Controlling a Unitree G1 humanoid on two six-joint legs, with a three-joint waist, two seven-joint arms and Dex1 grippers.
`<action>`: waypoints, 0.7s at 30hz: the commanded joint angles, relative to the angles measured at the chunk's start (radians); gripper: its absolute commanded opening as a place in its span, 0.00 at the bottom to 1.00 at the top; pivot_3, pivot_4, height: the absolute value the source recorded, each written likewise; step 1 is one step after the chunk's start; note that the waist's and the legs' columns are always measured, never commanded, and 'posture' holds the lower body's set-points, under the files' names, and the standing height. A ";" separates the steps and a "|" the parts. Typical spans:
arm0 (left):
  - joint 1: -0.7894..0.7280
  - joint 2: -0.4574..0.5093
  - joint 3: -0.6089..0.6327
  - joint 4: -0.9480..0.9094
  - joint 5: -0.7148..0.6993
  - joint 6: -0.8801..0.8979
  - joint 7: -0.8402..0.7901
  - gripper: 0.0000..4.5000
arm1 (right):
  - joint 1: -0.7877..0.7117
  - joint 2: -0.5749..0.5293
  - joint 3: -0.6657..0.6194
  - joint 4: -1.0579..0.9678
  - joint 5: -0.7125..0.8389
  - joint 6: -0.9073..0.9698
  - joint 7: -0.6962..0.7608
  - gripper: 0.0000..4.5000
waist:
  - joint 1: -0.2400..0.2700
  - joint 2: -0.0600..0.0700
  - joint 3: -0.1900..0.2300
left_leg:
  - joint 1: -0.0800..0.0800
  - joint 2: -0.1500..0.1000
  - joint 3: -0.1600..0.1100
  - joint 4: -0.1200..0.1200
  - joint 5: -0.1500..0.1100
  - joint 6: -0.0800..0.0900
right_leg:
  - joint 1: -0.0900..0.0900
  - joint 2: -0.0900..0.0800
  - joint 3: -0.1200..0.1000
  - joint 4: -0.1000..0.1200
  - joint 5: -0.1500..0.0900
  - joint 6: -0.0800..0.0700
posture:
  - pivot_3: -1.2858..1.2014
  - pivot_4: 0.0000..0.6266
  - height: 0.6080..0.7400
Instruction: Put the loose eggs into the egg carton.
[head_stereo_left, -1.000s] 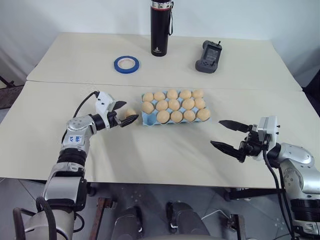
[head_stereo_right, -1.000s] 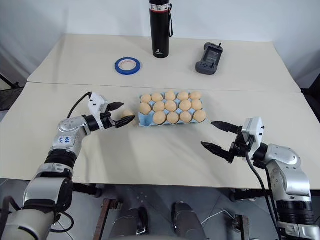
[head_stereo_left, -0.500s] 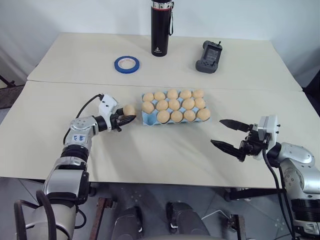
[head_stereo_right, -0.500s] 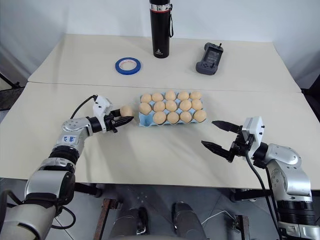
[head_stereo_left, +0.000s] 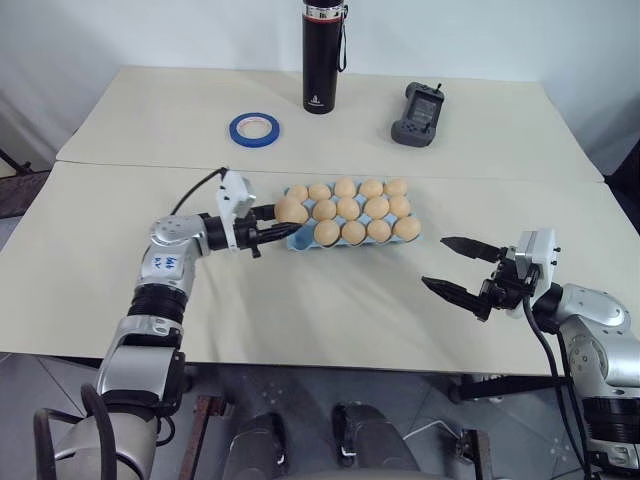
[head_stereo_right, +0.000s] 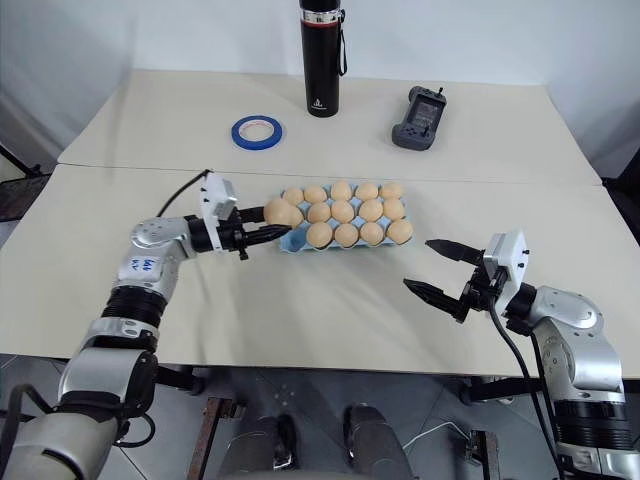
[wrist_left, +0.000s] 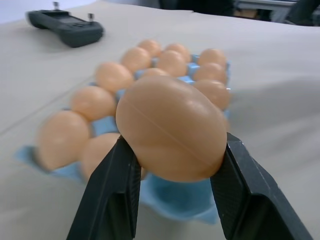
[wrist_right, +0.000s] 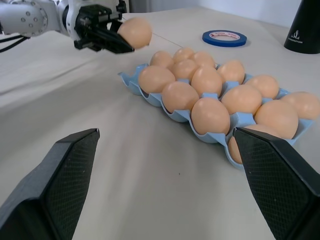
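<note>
Across two pale desks (head_stereo_left: 330, 300) pushed together, a seam running side to side between them. On the near desk, close behind that seam's front side and roughly midway between the left and right edges, the light blue egg carton (head_stereo_left: 296, 239), cups filled with tan eggs (head_stereo_left: 352, 232) in rows. At the carton's left end, the left gripper (head_stereo_left: 284, 223) reaching level from the left, black fingers (wrist_left: 116, 195) pinching one loose egg (head_stereo_left: 291, 210) and holding it in the air above the carton's near-left corner cup, clear of the desk. Toward the near desk's right edge, well apart from the carton, the right gripper (head_stereo_left: 458, 268) hanging above the surface with jaws spread wide and nothing between them. On the far desk: a tall black bottle (head_stereo_left: 320, 55) upright at the back edge, a dark handheld controller (head_stereo_left: 418, 112) lying right of it, a blue tape roll (head_stereo_left: 253, 127) flat toward the seam on the left
</note>
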 joint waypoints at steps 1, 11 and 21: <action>-0.024 0.001 -0.002 0.003 0.014 -0.007 0.008 0.55 | 0.019 0.003 -0.029 -0.043 0.011 -0.016 -0.015 1.00 | 0.000 0.000 0.000 | 0.000 0.000 0.000 0.000 0.000 0.000 | 0.000 0.000 0.000 0.000 0.000 0.000 | 0.52 0.24 1.00; -0.019 0.018 0.058 -0.143 -0.095 0.175 -0.051 0.99 | 0.030 0.000 -0.027 -0.049 0.016 -0.012 -0.026 1.00 | 0.000 0.000 0.000 | 0.000 0.000 0.000 0.000 -0.001 0.001 | 0.000 0.000 0.000 0.000 0.000 0.000 | 0.52 0.24 1.00; 0.141 0.166 0.098 -0.459 -0.112 0.350 0.031 0.99 | -0.024 -0.002 0.001 -0.005 0.008 -0.010 -0.008 1.00 | -0.003 0.002 0.001 | 0.001 0.001 0.001 -0.001 0.002 -0.004 | 0.000 0.000 0.000 0.001 0.000 0.000 | 0.52 0.24 1.00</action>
